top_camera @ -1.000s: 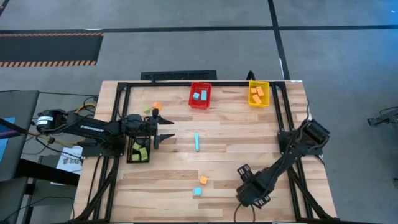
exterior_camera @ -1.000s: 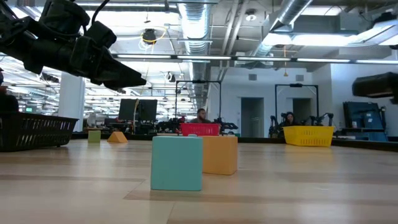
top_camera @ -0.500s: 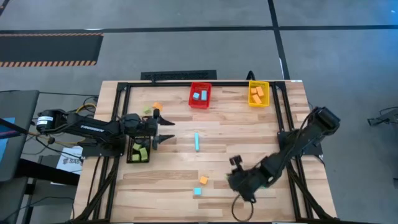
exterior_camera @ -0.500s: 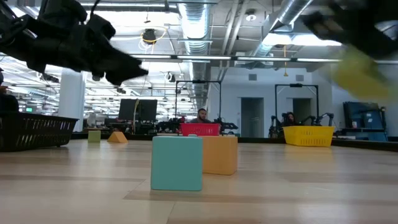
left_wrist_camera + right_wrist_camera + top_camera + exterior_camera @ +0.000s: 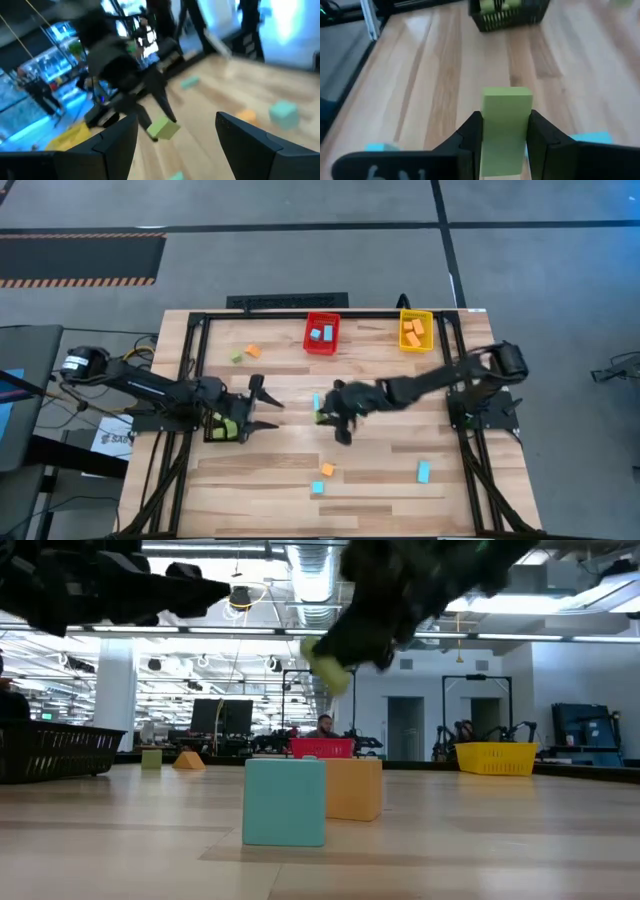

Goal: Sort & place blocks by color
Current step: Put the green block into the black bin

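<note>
Carrying a lime green rectangular block (image 5: pixel 505 117) pinched in the right claw (image 5: pixel 330 418) above mid-bench (image 5: pixel 400 450), toward the black mesh bin (image 5: pixel 212 432). Risks clipping the left claw (image 5: pixel 262 408), hanging open beside that bin, or dropping short of it.

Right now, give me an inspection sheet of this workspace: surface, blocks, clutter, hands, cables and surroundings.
Surface: wooden table inside a black frame.
Job's things: green block carried by the right hand; blue blocks in the red bin, orange ones in the yellow bin, green ones in the black bin; loose blue, orange and green blocks on the table.
Clutter: nothing seen.
Hands: right hand shut on the green block above mid-table; left hand open beside the black bin.
Cables: bundle along the left arm.
Surroundings: grey floor, people far behind.
</note>
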Tool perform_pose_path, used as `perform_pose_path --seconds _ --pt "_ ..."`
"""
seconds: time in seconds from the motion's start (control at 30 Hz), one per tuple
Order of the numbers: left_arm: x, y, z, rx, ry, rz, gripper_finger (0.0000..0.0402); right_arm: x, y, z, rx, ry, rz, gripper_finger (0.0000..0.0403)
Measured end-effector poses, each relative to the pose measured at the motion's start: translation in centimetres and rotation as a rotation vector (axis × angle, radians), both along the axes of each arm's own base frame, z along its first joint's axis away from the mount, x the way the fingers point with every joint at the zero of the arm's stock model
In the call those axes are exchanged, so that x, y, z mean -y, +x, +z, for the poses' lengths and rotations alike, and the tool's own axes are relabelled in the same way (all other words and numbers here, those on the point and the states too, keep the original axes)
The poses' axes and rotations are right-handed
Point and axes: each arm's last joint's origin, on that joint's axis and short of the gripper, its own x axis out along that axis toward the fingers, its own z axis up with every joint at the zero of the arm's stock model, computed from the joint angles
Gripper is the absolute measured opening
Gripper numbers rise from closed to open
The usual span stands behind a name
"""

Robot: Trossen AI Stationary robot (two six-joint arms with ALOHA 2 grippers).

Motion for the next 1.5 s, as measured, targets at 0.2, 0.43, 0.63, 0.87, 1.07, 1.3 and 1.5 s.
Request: perform_pose_path --seconds 0.2,0.43,0.63,0.87,1.07,1.3,1.5 --pt "0.6 1.4 0.9 -0.179 0.098 0.028 0.0254 3.8 3.5 -1.5 -0.01 0.196 0.145 0.0107" --pt "0.8 2.7 0.0 -0.243 0.165 0.001 0.0254 4.5 6.7 -1.3 0.023 0.274 0.297 0.0108" --pt "1.0 3.9 -0.7 -0.287 0.156 -0.005 0.0254 4.5 8.4 -1.0 0.049 0.259 0.334 0.0108" --pt "1.1 4.5 -1.3 -0.32 0.16 -0.026 0.0248 4.5 8.4 -1.2 0.022 0.251 0.337 0.0108" --pt "1.2 4.7 -1.2 -0.29 0.185 -0.038 0.0175 4.5 8.3 -1.3 -0.005 0.257 0.334 0.0109" --pt "1.0 4.7 -1.3 -0.291 0.236 -0.01 0.0038 4.4 8.3 -1.3 -0.001 0.264 0.346 0.0109" --pt "1.0 4.7 -1.2 -0.28 0.243 -0.016 0.0026 4.4 8.3 -1.2 0.003 0.281 0.373 0.0133"
